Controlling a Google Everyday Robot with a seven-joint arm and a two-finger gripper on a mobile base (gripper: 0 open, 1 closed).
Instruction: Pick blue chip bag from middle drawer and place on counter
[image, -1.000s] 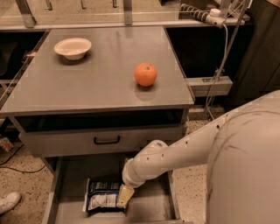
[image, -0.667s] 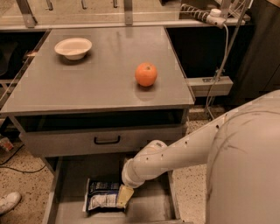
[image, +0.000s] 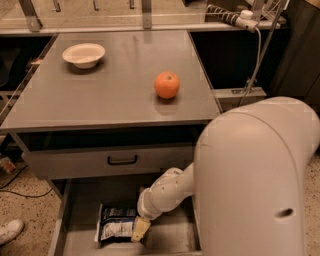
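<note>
The blue chip bag (image: 116, 223) lies flat on the floor of the open middle drawer (image: 80, 220), toward its left side, with its white printed patches facing up. My gripper (image: 140, 229) is down inside the drawer at the bag's right edge and touches it. My arm reaches to it from the right. The counter (image: 115, 90) is the grey top of the cabinet above.
An orange (image: 166, 85) sits on the counter toward the right front. A white bowl (image: 84, 54) sits at the back left. A closed upper drawer front with a black handle (image: 122, 160) is just above the open drawer. My large white arm link (image: 255, 180) fills the lower right.
My large arm link has come further left and fills more of the view. The gripper has sunk slightly at the bag's right edge. The bag has not moved.
</note>
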